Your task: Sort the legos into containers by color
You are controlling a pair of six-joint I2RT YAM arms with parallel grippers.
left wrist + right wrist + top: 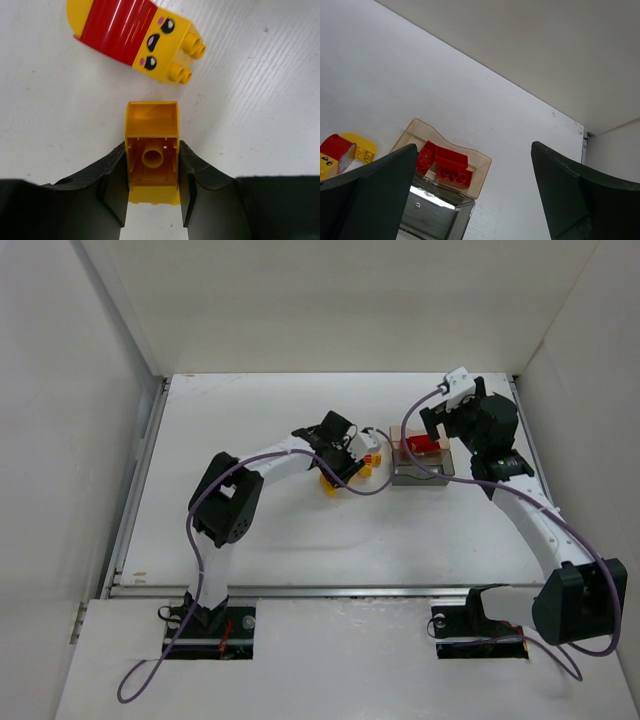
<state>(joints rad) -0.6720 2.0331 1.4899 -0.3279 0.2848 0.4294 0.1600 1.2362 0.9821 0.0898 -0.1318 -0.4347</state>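
Left wrist, centre: left gripper point(152, 150) clamps a glossy hollow yellow brick point(152, 127). Right gripper point(474, 147) gapes over a translucent tan tray point(415, 131) of studded red bricks point(451, 159).

Red legos point(449, 165) in tan tray point(481, 169), yellow lego point(152, 150) pinched, underside showing

Bright, even light floods the white table point(300, 530), shadows only faint grey smudges, a glossy sheen streaks the red-and-yellow brick point(135, 37) up close, and the fingers point(370, 200) of the right gripper point(474, 147) loom dark, blurred at their edges.
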